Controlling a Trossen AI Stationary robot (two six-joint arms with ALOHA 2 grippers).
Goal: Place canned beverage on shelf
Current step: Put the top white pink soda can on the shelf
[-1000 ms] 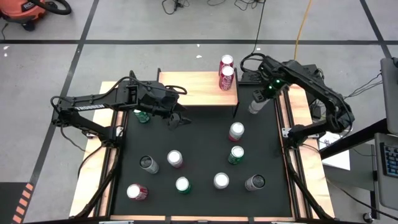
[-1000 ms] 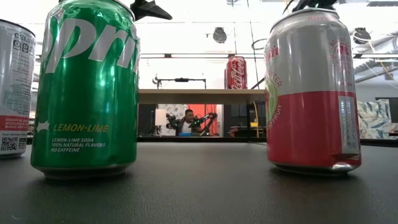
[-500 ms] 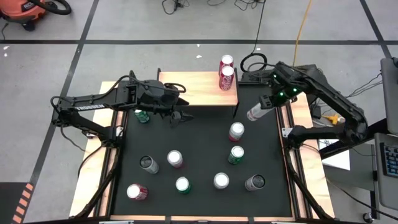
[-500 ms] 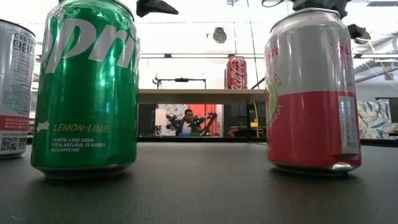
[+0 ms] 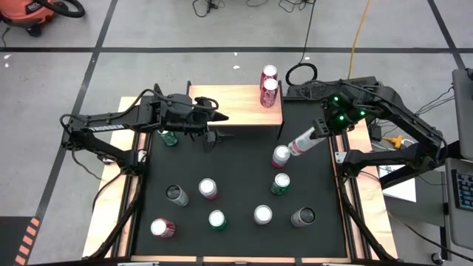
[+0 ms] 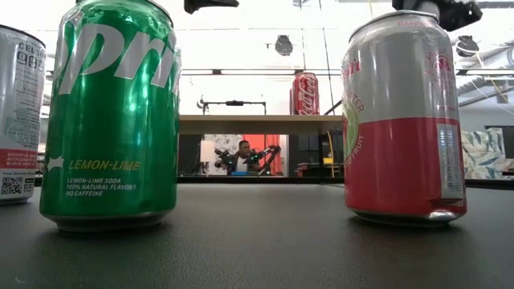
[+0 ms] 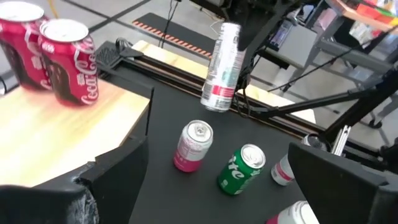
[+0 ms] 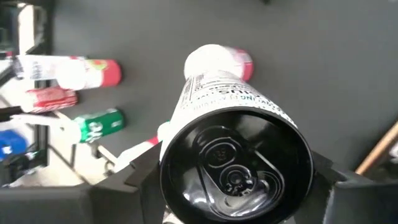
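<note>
My right gripper [image 5: 315,132] is shut on a slim white canned beverage with a red band [image 5: 301,142], held in the air above the black table's far right part. The left wrist view shows the same can [image 7: 222,67]. The shelf [image 5: 236,105], a light wood plank on thin black legs, stands at the table's far edge. Two red cola cans [image 5: 269,86] stand on their bases at its far right corner. My left gripper [image 5: 216,137] hangs open and holds nothing, just off the shelf's near edge. My right gripper pinches the can's side wall close under its top rim [image 8: 186,180] between its two fingers [image 8: 142,175], one on each side. The fingers slant down from the table's far right. The can hangs lifted clear and tilted, its bottom end [image 5: 293,149] toward the table's left and near side.
Several cans stand on the black table: a pink one [image 5: 281,156] right under the held can, a green one [image 5: 280,183], and others toward the near edge [image 5: 216,219]. Another green can [image 5: 168,137] stands under my left arm. Wooden rails [image 5: 346,177] run along the table's sides.
My right gripper has risen and gone toward the table's near edge with the slim can. The can has tipped from nearly upright to a clear slant, its bottom end swinging out toward the table's left. My left gripper has rolled a little in place.
</note>
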